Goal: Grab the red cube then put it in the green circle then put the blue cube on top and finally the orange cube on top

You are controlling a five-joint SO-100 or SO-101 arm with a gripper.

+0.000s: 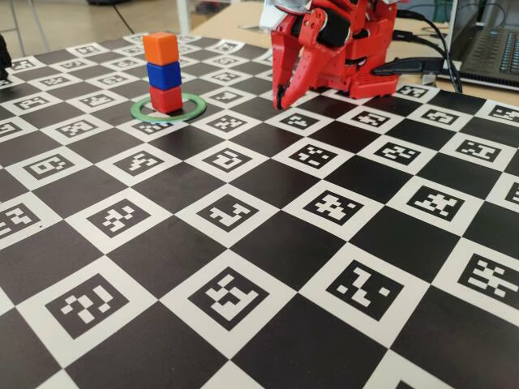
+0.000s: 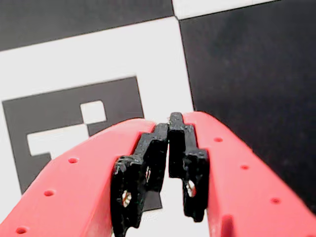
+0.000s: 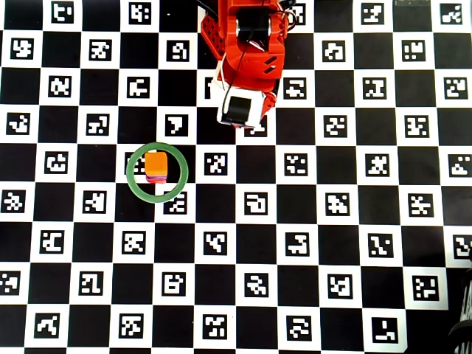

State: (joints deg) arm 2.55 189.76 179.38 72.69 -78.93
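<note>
Stack finished inside the green circle (image 1: 169, 108).
Gripper (image 2: 169, 129) empty, jaws together, at the stack's two o'clock overhead; keep clear.

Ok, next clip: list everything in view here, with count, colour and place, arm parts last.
red cube: one, deep red, inside the ring, bottom of the stack.
blue cube: one, royal blue, on the red one.
orange cube: one, bright orange, top of the stack.
green circle: one, green flat ring, on the board around the stack.
marker board: one, black and white checker with printed codes, covering the table.
laptop: one, dark, behind the board at the fixed view's right edge.
arm: one, red, folded at the board's far edge.
tool: one, red with black pads, shut, empty, pointing down at the board.
</note>
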